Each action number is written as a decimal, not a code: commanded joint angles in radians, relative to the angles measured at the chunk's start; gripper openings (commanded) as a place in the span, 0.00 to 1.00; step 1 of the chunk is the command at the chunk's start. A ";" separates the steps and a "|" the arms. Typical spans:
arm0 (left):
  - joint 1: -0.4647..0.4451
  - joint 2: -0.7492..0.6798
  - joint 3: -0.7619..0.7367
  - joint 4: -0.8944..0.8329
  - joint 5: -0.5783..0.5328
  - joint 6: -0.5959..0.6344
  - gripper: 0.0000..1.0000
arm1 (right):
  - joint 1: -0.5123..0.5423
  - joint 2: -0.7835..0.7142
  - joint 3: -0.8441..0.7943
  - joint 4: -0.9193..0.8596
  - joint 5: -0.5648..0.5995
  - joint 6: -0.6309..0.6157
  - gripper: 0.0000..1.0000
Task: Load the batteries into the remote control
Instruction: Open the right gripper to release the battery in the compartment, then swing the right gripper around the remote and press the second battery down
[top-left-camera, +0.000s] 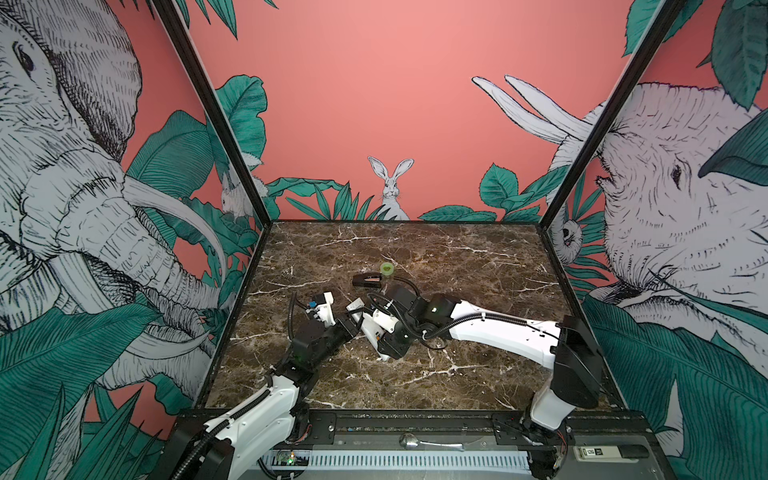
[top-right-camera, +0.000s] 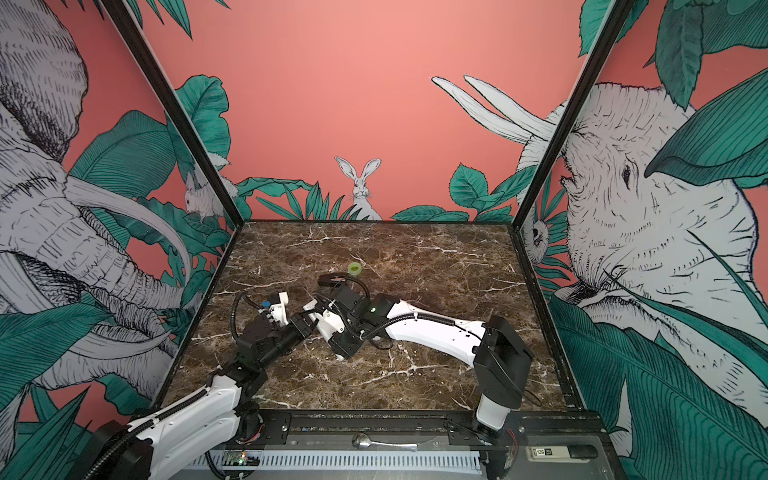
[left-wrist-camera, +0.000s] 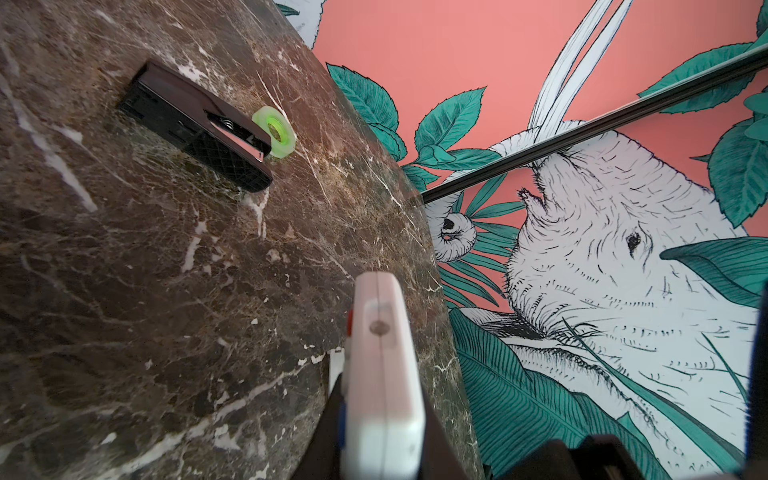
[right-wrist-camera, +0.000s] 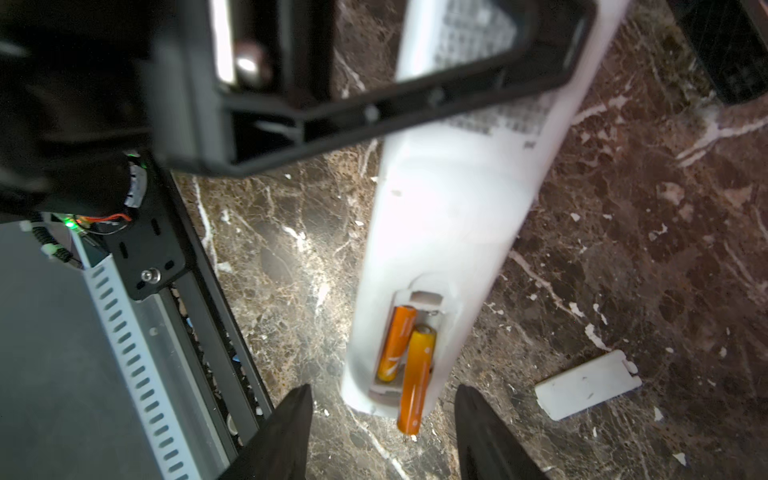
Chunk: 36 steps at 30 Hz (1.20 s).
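At the near end of the remote control (right-wrist-camera: 449, 224), the right gripper (right-wrist-camera: 382, 390): jaws spread wide, clasping nothing, one dark finger on either side of that end. In the open compartment at the same end, the batteries (right-wrist-camera: 394, 345), both orange: one lying flat in its slot, the second battery (right-wrist-camera: 417, 374) alongside it but askew, tip poking out past the end of the remote control. Just beside that end, flat on the marble table (right-wrist-camera: 623, 208), a small white battery cover (right-wrist-camera: 588, 384), apart from the remote control.

Farther along the remote control, the left gripper (left-wrist-camera: 382, 399): clamped tight on the white body, plain back turned toward the right wrist camera. Beyond that grip, the far end of the remote control, narrow edge on in the left wrist view, with a hint of red and blue buttons down one side.

Well beyond the far end, on the table and in both top views, a black stapler-like object (top-left-camera: 368, 280). Farther from the remote control again, just behind the stapler-like object, a small green tape roll (top-left-camera: 387, 269); touching or merely close, impossible to tell.
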 joint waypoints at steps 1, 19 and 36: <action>0.011 -0.015 0.031 -0.006 0.026 -0.009 0.00 | 0.010 -0.060 0.012 0.009 -0.005 -0.049 0.59; 0.024 0.056 0.138 0.003 0.255 0.024 0.00 | 0.051 -0.335 -0.225 0.068 0.086 -0.394 0.54; 0.026 0.125 0.181 0.072 0.459 -0.013 0.00 | 0.073 -0.393 -0.259 0.069 0.097 -0.541 0.43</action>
